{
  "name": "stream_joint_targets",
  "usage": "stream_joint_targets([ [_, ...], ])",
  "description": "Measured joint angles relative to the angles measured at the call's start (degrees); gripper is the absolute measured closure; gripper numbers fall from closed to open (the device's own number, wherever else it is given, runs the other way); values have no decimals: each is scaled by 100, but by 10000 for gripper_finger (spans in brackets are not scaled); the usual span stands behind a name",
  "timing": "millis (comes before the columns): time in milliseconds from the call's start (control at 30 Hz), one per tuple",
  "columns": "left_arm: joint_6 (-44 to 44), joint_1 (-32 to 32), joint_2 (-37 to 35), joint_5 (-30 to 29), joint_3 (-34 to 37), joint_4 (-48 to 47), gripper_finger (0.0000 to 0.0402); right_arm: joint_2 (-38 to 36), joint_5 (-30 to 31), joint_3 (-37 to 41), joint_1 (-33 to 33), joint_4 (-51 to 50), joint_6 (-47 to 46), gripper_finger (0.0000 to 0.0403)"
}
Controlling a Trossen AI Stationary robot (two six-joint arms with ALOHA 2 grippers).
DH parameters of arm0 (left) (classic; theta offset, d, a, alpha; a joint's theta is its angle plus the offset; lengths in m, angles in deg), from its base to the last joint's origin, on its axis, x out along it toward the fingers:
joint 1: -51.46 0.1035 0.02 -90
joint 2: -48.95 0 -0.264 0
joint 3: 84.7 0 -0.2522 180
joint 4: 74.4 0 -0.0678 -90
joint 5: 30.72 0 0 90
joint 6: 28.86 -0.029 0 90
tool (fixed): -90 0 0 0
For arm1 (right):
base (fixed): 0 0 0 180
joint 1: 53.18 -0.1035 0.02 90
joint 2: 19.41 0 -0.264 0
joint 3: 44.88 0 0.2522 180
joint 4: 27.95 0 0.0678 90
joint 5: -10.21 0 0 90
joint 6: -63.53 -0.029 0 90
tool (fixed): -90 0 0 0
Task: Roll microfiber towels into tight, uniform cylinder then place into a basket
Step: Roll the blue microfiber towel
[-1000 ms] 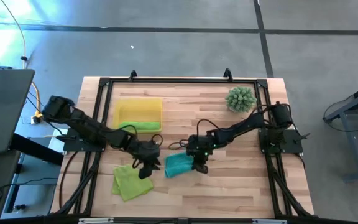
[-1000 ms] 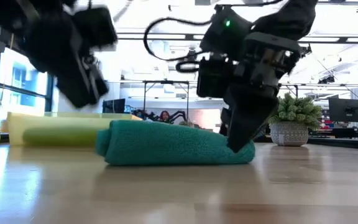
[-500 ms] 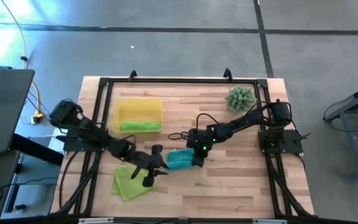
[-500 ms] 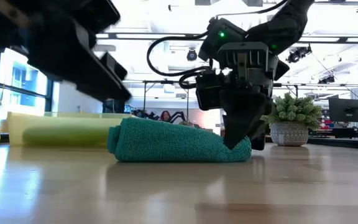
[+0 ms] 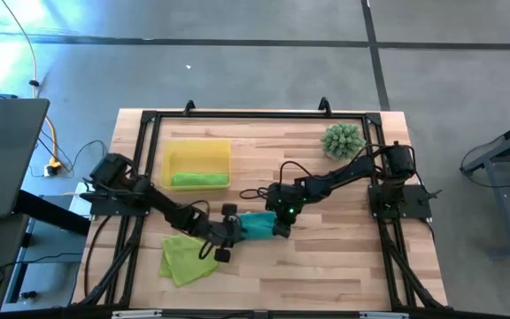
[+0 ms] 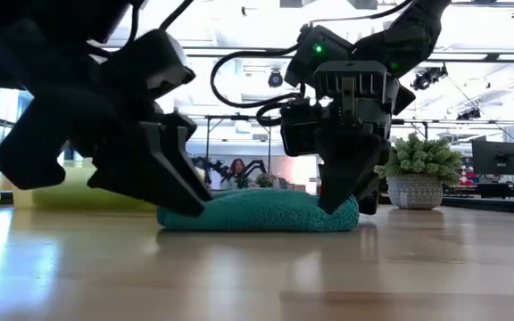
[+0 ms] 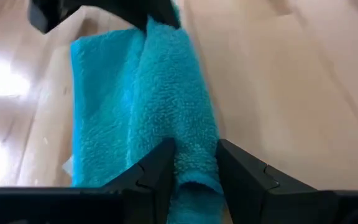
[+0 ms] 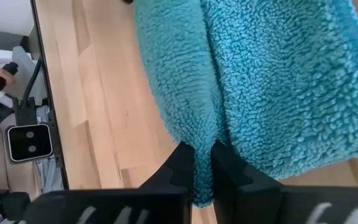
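Observation:
The teal towel (image 5: 255, 225) lies loosely rolled on the table's middle, its length running left to right; it also shows in the low view (image 6: 261, 212). My left gripper (image 5: 229, 233) is part open around its left end and my right gripper (image 5: 279, 225) is shut on its right end. One lime towel (image 5: 184, 259) lies flat and rumpled near the front left. Another lime towel (image 5: 199, 180), rolled, lies in the yellow basket (image 5: 173, 159) at the far left. My left gripper has a thick fold at the teal towel's left end (image 7: 194, 163) between its two part-open fingers, not yet pinched. The fingers (image 7: 157, 171) come slanting down from the table's left and lie along the roll. The towel rests on the table. My right gripper pinches a hanging fold at the teal towel's right end (image 8: 202, 155) between its two fingers (image 8: 184, 163). It comes slanting down from the table's right, as the low view (image 6: 339, 198) shows. The rest of the towel lies on the table.
A spiky green plant in a pot (image 5: 343, 140) stands at the far right. A black frame (image 5: 255, 116) runs round the table's edges. Bare wood (image 5: 326, 266) lies along the near edge in front of the towel.
My left gripper has gone toward the table's right edge, from over the lime towel to the teal towel's left end, but has not yet closed on it. My right gripper has drawn the towel's right end a little toward the far edge. The towel is now narrower and more rolled up.

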Motion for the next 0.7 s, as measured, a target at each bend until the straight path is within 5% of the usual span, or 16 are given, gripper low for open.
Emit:
stream_joint_targets([
  [233, 446, 95, -5, 175, -38, -539, 288, -3, 71, -7, -7, 57, 411, 377],
  [533, 793, 133, 36, 575, -34, -606, 288, -299, -297, 7, 226, -129, 1828, 265],
  [700, 807, 133, 42, 599, -29, -606, 288, -873, -161, 7, 401, -675, 2332, 242],
])
